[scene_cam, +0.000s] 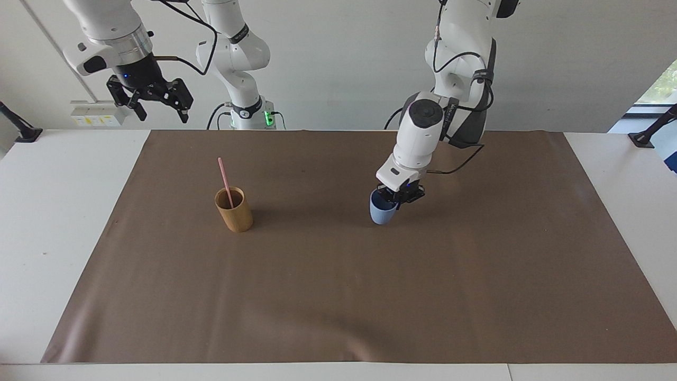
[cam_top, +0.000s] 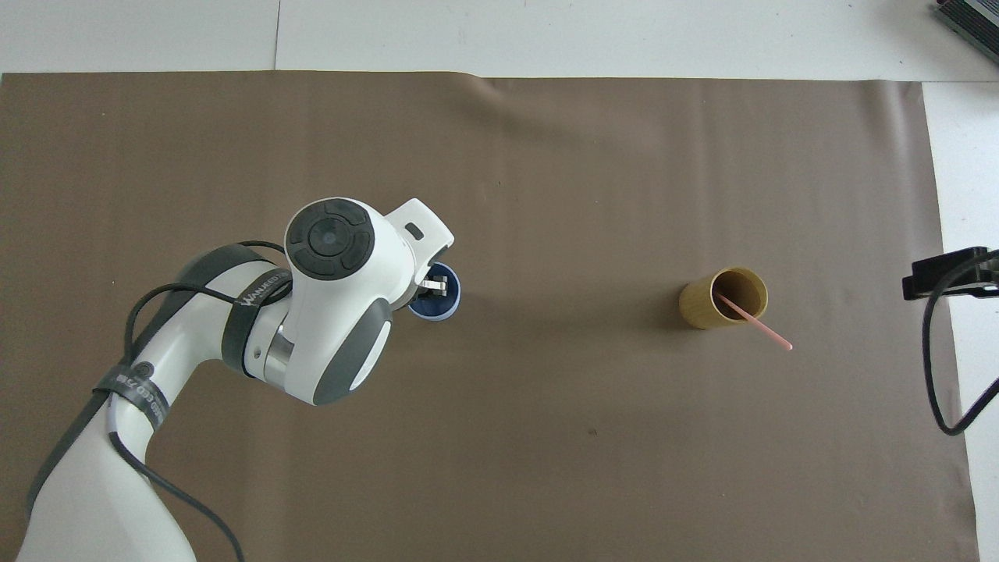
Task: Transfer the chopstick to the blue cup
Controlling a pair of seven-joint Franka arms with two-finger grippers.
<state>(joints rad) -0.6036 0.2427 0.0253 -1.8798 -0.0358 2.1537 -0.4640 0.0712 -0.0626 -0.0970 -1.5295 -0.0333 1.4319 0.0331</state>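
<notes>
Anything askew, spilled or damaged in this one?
Nothing stands out. The pink chopstick leans in the bamboo cup; the left end effector holds the blue cup upright by its rim.

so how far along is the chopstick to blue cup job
Done: nothing yet, since the chopstick stands in the tan cup. In hand: the left gripper is shut on the rim of the blue cup, holding it near the mat's middle, roughly upright. The right gripper waits open, raised near its own base. Left: pulling the chopstick out and dropping it into the blue cup.
</notes>
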